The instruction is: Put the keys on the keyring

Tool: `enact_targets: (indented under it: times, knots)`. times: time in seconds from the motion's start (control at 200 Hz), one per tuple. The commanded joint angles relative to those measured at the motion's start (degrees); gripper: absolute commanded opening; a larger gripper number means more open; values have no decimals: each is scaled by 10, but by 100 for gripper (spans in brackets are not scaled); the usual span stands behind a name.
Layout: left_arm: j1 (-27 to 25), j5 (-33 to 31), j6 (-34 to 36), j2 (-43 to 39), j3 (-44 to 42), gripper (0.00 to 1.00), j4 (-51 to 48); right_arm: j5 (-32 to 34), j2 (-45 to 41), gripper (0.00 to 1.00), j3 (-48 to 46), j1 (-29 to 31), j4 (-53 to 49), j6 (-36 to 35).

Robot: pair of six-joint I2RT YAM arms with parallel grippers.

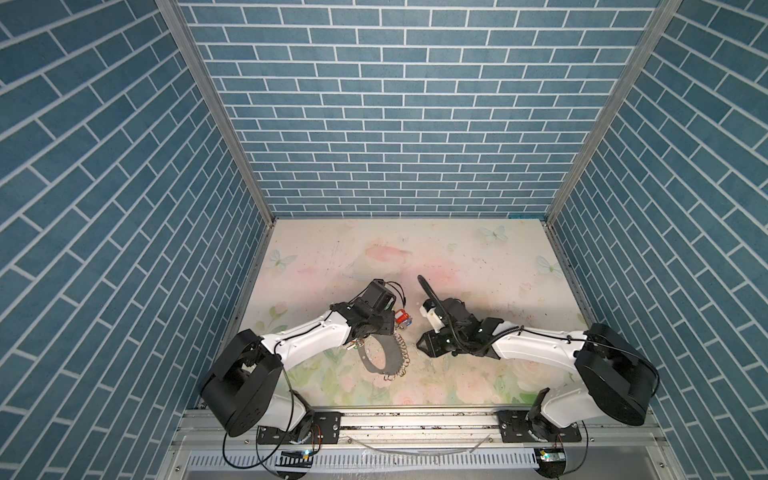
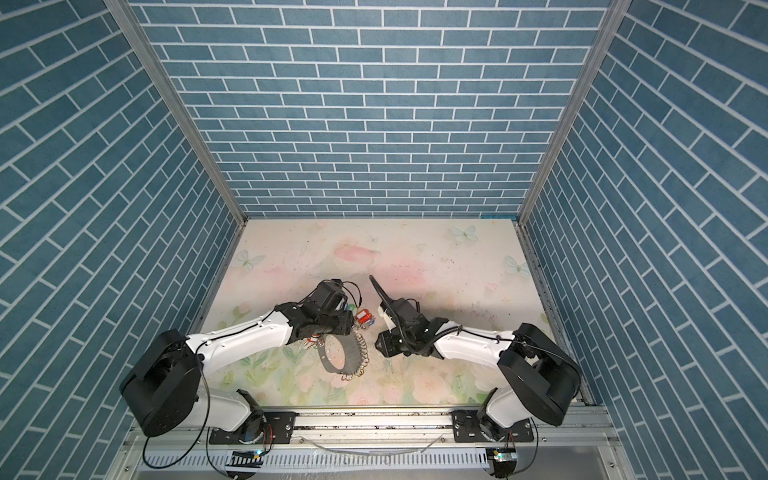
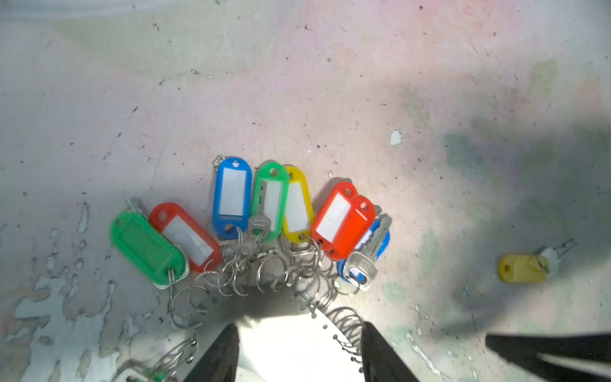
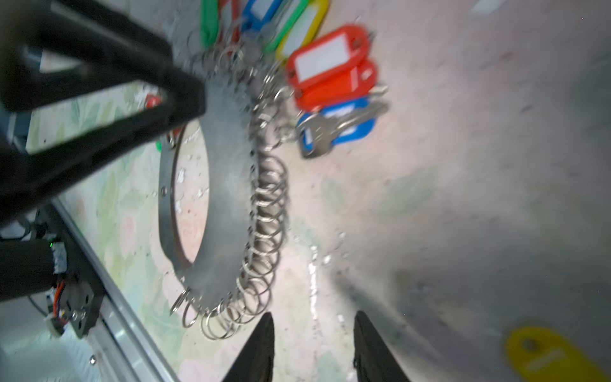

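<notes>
1. Yellow-tagged key [image 3: 522, 268]: it lies flat and loose on the desk [image 1: 457, 257], attached to nothing. Its long axis runs roughly in line with the keyring [image 4: 228, 185]. The tag's free, holed end faces the keyring's ringed rim. The small key at the other end points away from it. The right wrist view shows only the blurred tag [image 4: 549, 357], holed end again toward the keyring. The key itself is cut off there.

2. Keyring: in both top views the grey oval plate [image 1: 374, 368] [image 2: 330, 366] sits between the 2 arms, nearer the left one. Silver wire rings [image 4: 267, 211] line the rim facing the right arm. A fan of tagged keys [image 3: 231, 195] hangs from rings at the end farthest from the arm bases. Their green, red, blue and yellow tags are spread on the desk, apart from the loose key.

3. Left jaws: 1 black fingertip [image 3: 218, 354] stands on each side of the plate's band, which fills the gap between them. I cannot tell whether they press on the plate.

4. Right jaws: the fingertips [image 4: 261, 344] stand moderately apart with only bare desk between them, holding nothing. They are just beside the ringed rim. The yellow tag lies near them, off to 1 side and outside the gap.
</notes>
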Motion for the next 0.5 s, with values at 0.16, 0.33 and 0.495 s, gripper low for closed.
enact_targets:
  times: [0.16, 0.33, 0.495]
  knots:
    - [-74, -64, 67, 80, 125, 48, -165, 147, -72, 39, -41, -52, -22, -64]
    - [-103, -69, 111, 148, 199, 43, -232, 193, -169, 41, -86, -85, -10, -82]
    - [-109, -80, 155, 197, 247, 41, -281, 211, -222, 42, -110, -93, -3, -106]
